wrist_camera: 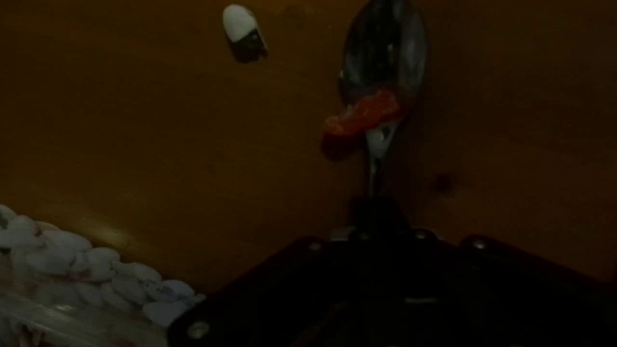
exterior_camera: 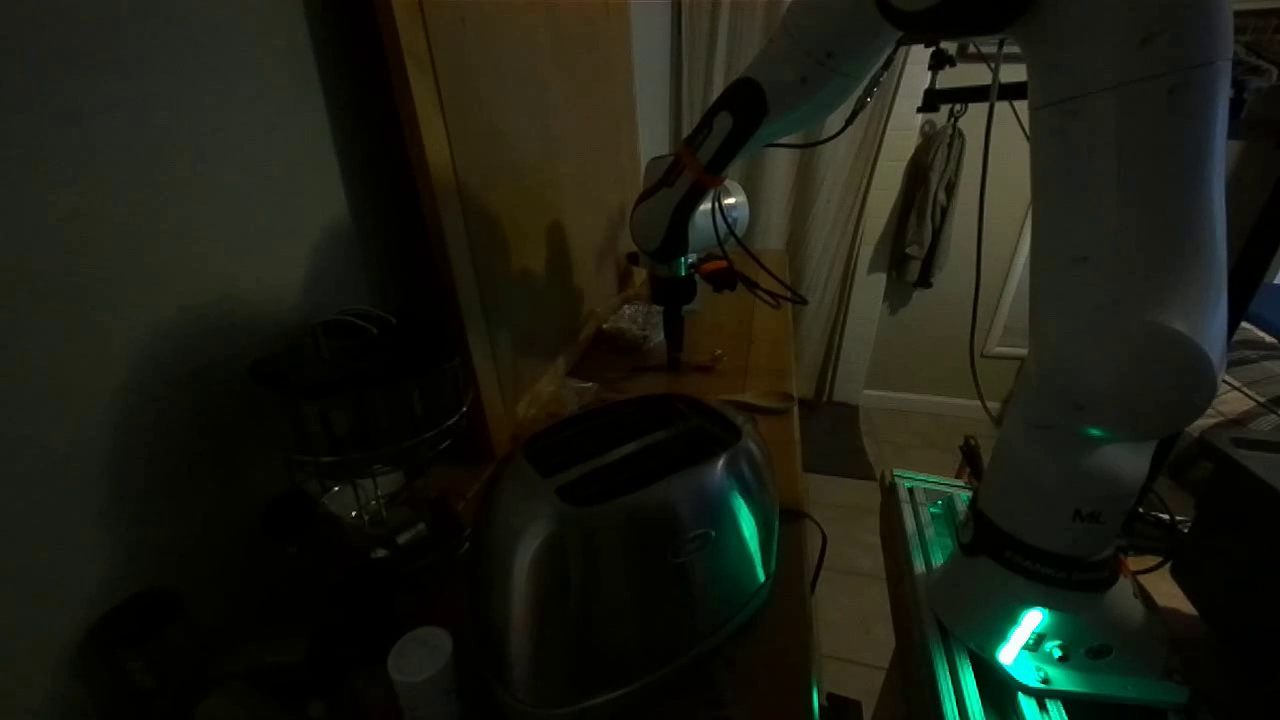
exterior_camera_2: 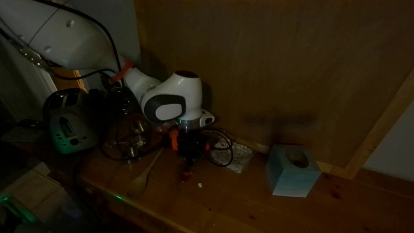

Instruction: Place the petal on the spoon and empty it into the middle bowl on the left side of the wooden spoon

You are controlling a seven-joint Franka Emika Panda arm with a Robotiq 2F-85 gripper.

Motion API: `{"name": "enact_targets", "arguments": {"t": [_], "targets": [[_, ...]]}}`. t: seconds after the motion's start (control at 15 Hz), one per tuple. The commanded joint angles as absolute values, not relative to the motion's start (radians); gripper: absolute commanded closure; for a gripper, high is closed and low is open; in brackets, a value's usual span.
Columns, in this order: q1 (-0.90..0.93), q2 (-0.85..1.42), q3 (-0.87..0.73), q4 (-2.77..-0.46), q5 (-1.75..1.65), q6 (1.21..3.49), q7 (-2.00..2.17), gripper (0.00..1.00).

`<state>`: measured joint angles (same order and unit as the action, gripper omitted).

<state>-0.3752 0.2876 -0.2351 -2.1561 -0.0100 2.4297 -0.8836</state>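
Though barely lit, plain enough in the wrist view: red petal [wrist_camera: 364,115] on the metal spoon [wrist_camera: 385,53], lying crosswise at the handle end of the scoop, with one end past the rim. Gripper [wrist_camera: 378,207]: clenched on the spoon's handle. Hard to tell whether lifted or touching the tabletop [wrist_camera: 168,144].

As for handling, probably next to weightless, limp, easily torn, quick to slide off smooth metal at a tilt, or to cling there if damp. Best not pinched directly; better borne by the spoon, held firmly by the handle, scoop level. If wanting a nudge, only at the jutting end, lightly, toward the hollow. For emptying, likely a steep tip and a small shake. Middle bowl: not to be singled out in this gloom.

Surfaces: on the petal, wrinkled face and paler, ragged edge; on the metal, streaky shine, oval hollow, narrow neck. Near the scoop, not touching, smooth white pebble [wrist_camera: 239,23]. In an exterior view, rounded pale stones [exterior_camera_2: 240,156], apparently bagged; wooden spoon [exterior_camera_2: 139,183] with dull broad head and thin handle; square-edged tissue box [exterior_camera_2: 289,178].
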Motion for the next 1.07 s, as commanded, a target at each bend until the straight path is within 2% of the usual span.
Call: {"name": "enact_targets", "arguments": {"t": [0.0,1.0], "targets": [[-0.381,0.267,-0.214,-2.161,0.008,2.424,-0.891,0.94],[-0.282,-0.003,-0.162,-2.388,0.041,2.417,-0.972,0.94]]}}
